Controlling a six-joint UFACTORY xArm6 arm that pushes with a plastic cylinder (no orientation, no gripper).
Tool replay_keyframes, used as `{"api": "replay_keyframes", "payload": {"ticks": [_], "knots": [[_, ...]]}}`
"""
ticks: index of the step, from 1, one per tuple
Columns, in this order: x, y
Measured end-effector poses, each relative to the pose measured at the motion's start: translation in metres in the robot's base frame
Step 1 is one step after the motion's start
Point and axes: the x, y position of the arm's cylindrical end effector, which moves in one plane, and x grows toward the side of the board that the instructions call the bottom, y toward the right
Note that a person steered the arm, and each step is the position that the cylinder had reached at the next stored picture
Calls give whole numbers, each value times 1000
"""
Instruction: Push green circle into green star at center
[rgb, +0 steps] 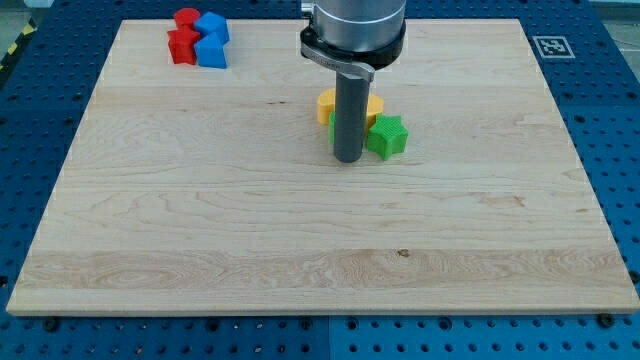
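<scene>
I'm looking at the wooden board (200, 220), which fills most of the view and sits on a blue perforated table (610, 120). All four of the board's edges show. The near half of the board is bare wood, and so are the wide left and right flanks, so there is open room on every side of the centre cluster except the far side, where the arm's grey housing (355, 30) hangs over it.

There is no claw on this rig, only a dark rod, so nothing is open, closed or held. My tip (348, 160) rests on the board at the centre, just left of the green star (387, 136) and close against it.

A sliver of green (331, 133) peeks out on the rod's left edge; that is probably the green circle, mostly hidden behind the rod, so I cannot tell if it touches the star. Just beyond the rod and star lie yellow blocks (328, 103), their shapes partly covered.

In the far left corner, well apart from the centre, two red blocks (184, 45) and two blue blocks (212, 40) sit bunched together. A small black-and-white marker (551, 45) lies off the far right corner.
</scene>
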Motion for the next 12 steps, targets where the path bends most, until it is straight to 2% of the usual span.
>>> {"api": "replay_keyframes", "payload": {"ticks": [1,2,3,5,8,9,12], "knots": [[22,-20],[3,-76],[-52,-93],[-104,-69],[-94,-12],[-79,-4],[-79,-2]]}}
